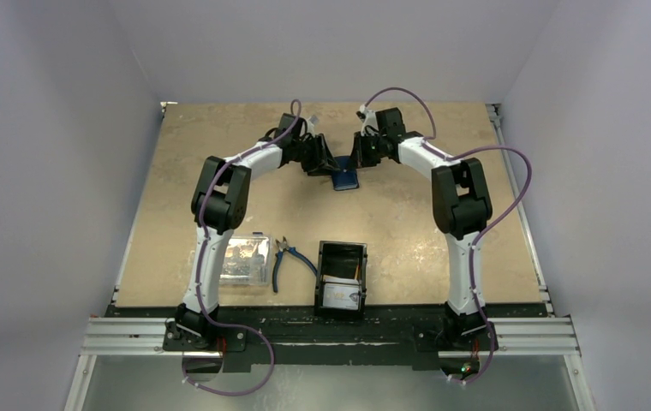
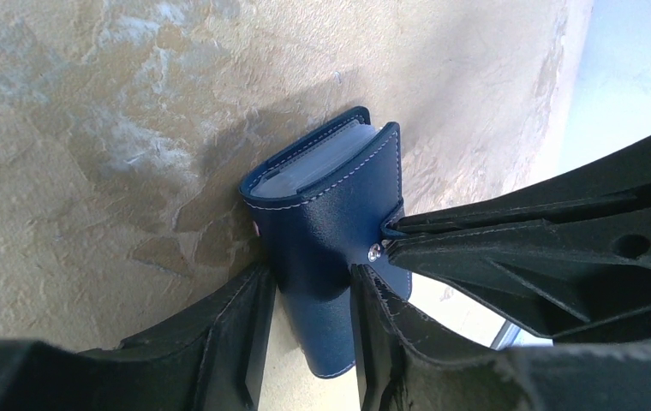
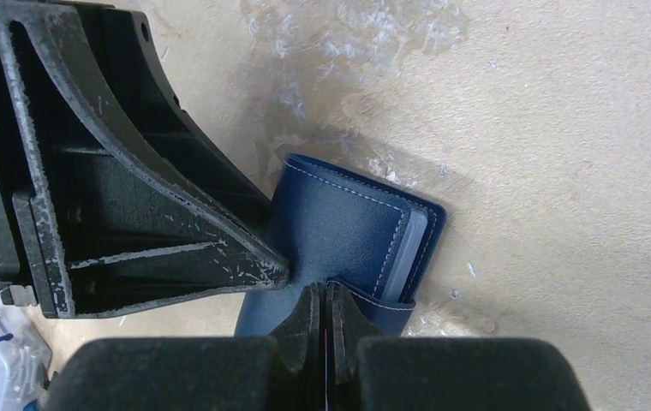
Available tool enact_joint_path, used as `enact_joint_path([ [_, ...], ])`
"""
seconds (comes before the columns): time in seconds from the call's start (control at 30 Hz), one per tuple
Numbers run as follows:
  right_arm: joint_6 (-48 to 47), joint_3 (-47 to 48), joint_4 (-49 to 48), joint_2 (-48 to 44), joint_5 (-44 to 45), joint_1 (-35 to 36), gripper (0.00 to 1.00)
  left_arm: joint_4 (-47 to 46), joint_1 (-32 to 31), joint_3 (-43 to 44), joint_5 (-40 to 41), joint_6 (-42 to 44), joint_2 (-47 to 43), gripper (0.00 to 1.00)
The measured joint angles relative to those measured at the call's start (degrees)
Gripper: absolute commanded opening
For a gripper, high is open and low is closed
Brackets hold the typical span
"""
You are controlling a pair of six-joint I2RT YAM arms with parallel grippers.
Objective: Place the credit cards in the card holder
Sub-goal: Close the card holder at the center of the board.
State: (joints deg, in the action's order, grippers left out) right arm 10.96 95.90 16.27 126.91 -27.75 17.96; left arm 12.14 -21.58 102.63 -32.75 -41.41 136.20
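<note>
Card holder [image 1: 345,178] is held well beyond the black tray [image 1: 342,247], clamped across its body by the left pincer [image 2: 309,291] so it's kept steady, while its snap tab [image 2: 393,210] gets pinched by the pressed-together right pincer [image 3: 323,300], probably to be peeled open.

tan mottled table [image 1: 219,163], plain pale walls [image 1: 48,128]

Cannot see the near end of the wallet [image 2: 326,214], covered where the left gripper [image 2: 307,287] clasps it; cannot see its strap tip, swallowed by the pinched right gripper [image 3: 325,304]; cannot count the pale cards [image 1: 342,296] in the tray [image 1: 342,247], too small; cannot make out what fills the clear box [image 1: 246,259], blurred.
</note>
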Motion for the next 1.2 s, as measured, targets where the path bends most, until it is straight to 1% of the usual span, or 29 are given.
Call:
enact_joint_path([
  [0.27, -2.1, 0.1, 0.1, 0.0, 0.3, 0.7, 0.0, -2.3, 0.2, -1.3, -0.9, -2.1, 0.0, 0.39],
  [0.47, -2.5, -1.0, -0.9, -0.7, 2.9, 1.9, 0.0, -2.9, 0.2, -1.7, -1.0, -3.1, 0.0, 0.37],
  [0.6, -2.4, -3.8, -4.0, -2.1, 4.7, 2.6, 0.0, -3.5, 0.3, -2.0, -1.2, -3.6, 0.0, 0.36],
  [0.8, -2.0, -9.9, -11.6, -4.5, 6.0, 3.1, 0.0, -4.7, 0.5, -2.8, -1.6, -4.7, 0.0, 0.35],
  [1.03, -1.9, -12.8, -15.7, -5.5, 9.5, 4.6, 0.0, -6.6, 0.8, -3.9, -2.4, -6.3, 0.0, 0.34],
  [1.2, 0.5, -14.5, -19.3, -5.5, 9.5, 4.9, 0.05, -7.4, 0.9, -4.4, -2.8, -7.3, 0.0, 0.34],
])
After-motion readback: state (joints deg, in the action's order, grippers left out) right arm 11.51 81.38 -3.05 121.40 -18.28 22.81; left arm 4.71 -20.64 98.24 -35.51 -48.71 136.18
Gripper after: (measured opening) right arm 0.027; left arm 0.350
